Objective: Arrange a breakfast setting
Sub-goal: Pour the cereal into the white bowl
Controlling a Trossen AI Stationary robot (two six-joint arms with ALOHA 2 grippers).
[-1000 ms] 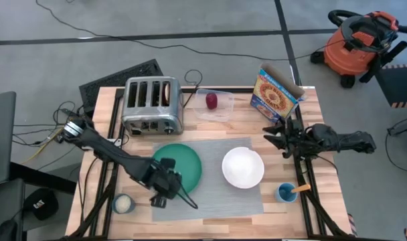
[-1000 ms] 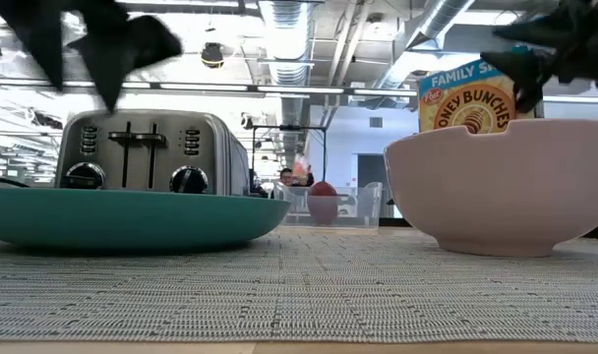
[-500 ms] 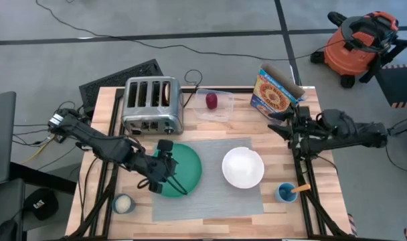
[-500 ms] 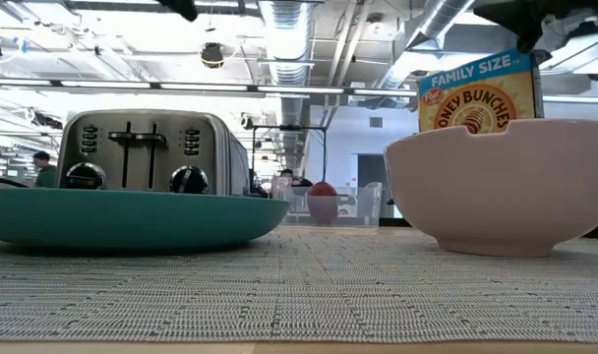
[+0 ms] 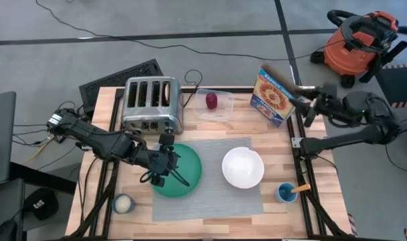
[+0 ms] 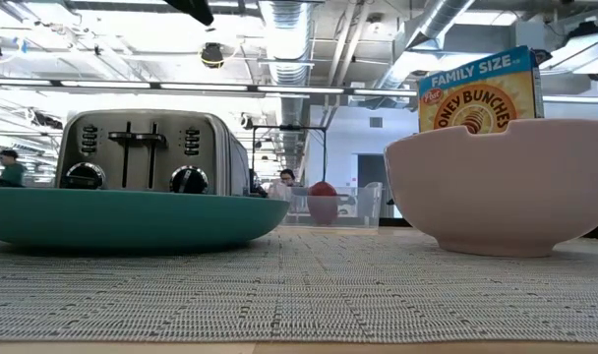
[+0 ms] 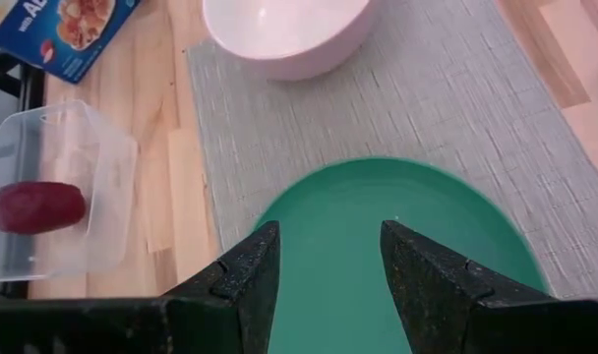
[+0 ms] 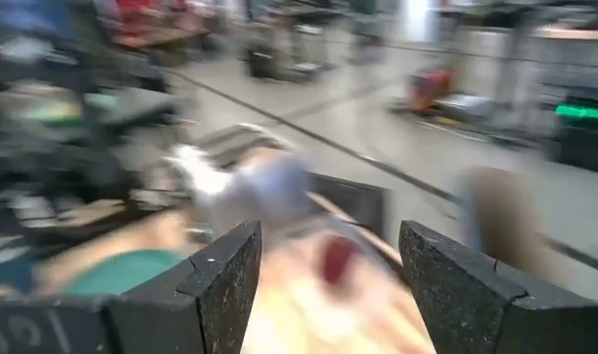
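The teal-green plate and the white bowl rest side by side on the grey placemat. My left gripper is open and empty above the plate's left part; the plate shows between its fingers. My right gripper is open and empty, raised beside the cereal box at the far right. The dark-red fruit lies in a clear container. The small cup with something pale in it stands at the near left. The wooden spoon sticks out of a blue cup.
A chrome toaster stands at the far left, with something brown in one slot. A cereal box stands at the far right, and a blue cup at the near right. An orange vacuum and cables lie on the floor beyond the table.
My left gripper has gone from the placemat's near edge toward the far edge and up, and now hangs over the plate. My right gripper has risen and drawn back from beside the bowl toward the table's far right, next to the cereal box. Plate and bowl stay put.
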